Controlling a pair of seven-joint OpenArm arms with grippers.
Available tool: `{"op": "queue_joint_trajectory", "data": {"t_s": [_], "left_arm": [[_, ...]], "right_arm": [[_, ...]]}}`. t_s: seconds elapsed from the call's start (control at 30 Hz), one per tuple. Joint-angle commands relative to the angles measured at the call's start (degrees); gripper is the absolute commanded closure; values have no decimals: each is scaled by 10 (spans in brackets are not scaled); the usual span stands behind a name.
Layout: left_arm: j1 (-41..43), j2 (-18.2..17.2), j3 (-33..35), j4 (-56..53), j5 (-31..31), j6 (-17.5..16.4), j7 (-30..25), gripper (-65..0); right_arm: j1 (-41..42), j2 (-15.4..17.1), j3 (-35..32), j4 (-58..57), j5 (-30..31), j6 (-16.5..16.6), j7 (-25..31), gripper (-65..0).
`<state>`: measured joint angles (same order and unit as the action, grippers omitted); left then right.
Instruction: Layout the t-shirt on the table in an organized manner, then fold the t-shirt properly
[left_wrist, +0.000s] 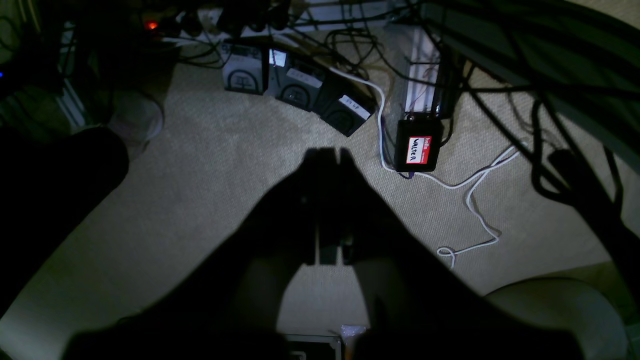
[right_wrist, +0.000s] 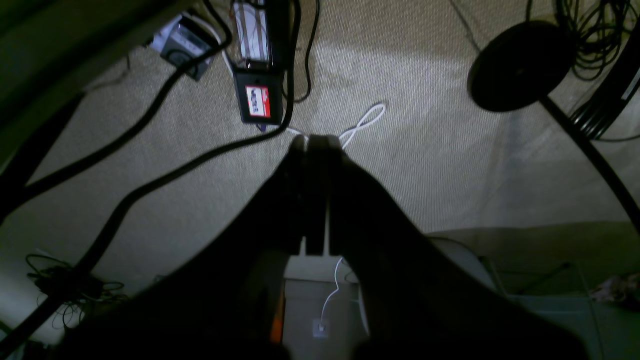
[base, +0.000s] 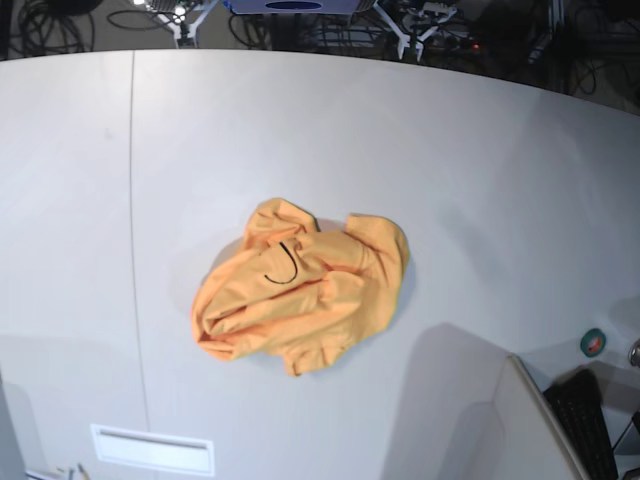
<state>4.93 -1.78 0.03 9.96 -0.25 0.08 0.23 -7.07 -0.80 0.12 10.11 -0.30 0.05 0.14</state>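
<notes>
The orange-yellow t-shirt (base: 300, 290) lies crumpled in a heap at the middle of the pale grey table (base: 450, 150), with a thin black curved mark showing on top. Both grippers show at the top edge of the base view. My left gripper (left_wrist: 327, 154) is shut and empty, hanging over carpeted floor, away from the shirt. My right gripper (right_wrist: 315, 141) is also shut and empty over the carpet. The shirt shows in neither wrist view.
A thin dark seam (base: 132, 200) runs down the table's left part. A tape roll (base: 594, 341) and a keyboard (base: 585, 420) sit at the right front. On the floor are cables, a black box with a red label (left_wrist: 417, 149) and a round stand base (right_wrist: 520, 65).
</notes>
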Motion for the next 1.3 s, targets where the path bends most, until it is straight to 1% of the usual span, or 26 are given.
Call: {"op": "queue_joint_trajectory", "data": {"t_s": [0.0, 0.07, 0.1, 0.13, 0.17, 0.23, 0.27, 0.3, 0.37, 0.47, 0.53, 0.57, 0.6, 0.63, 0.67, 1.27], "left_arm": [[2, -1, -1, 0, -1, 3, -2, -7], [2, -1, -1, 0, -1, 3, -2, -20], [2, -1, -1, 0, -1, 3, -2, -64], [2, -1, -1, -2, -1, 3, -2, -128], [3, -1, -1, -2, -1, 3, -2, -209], [7, -1, -1, -1, -1, 3, -2, -319], [7, -1, -1, 0, -1, 3, -2, -359], [7, -1, -1, -1, -1, 3, -2, -367], [8, -1, -1, -2, -1, 3, -2, -352], [8, -1, -1, -2, -1, 3, -2, -285], [8, -1, -1, -2, -1, 3, -2, -206], [8, -1, -1, -2, -1, 3, -2, -156], [8, -1, -1, -3, -1, 3, -2, -94], [8, -1, -1, -3, -1, 3, -2, -15], [8, -1, -1, -3, -1, 3, -2, 0], [10, -2, 6, -1, 5, 2, -2, 0]], "right_arm": [[-3, 1, 0, 0, -1, -1, 0, 0], [-4, 1, 0, 0, -1, -1, 3, 0], [-4, 2, 0, 1, -1, -1, 3, 0], [-4, 2, 0, 1, -1, -1, 3, 0], [-4, 2, 0, 1, -1, -1, 3, 0], [-4, 2, 0, 1, -1, -1, 3, 0], [-4, 4, 0, 1, -1, -1, 3, 0], [-4, 8, 0, 1, -1, -1, 3, 0], [-4, 11, 1, 1, -1, -1, 3, 0], [-4, 13, 1, 4, -1, -1, 3, 0], [-4, 13, -1, 4, -2, -1, 3, 0], [-4, 13, -2, 4, -2, -1, 3, 0], [-5, 13, -2, 4, -2, -1, 3, 0], [-5, 13, -2, 4, -2, -1, 3, 0], [-5, 13, -2, 4, -1, -1, 3, 0], [-5, 13, -3, 4, -3, -1, 3, 0]]}}
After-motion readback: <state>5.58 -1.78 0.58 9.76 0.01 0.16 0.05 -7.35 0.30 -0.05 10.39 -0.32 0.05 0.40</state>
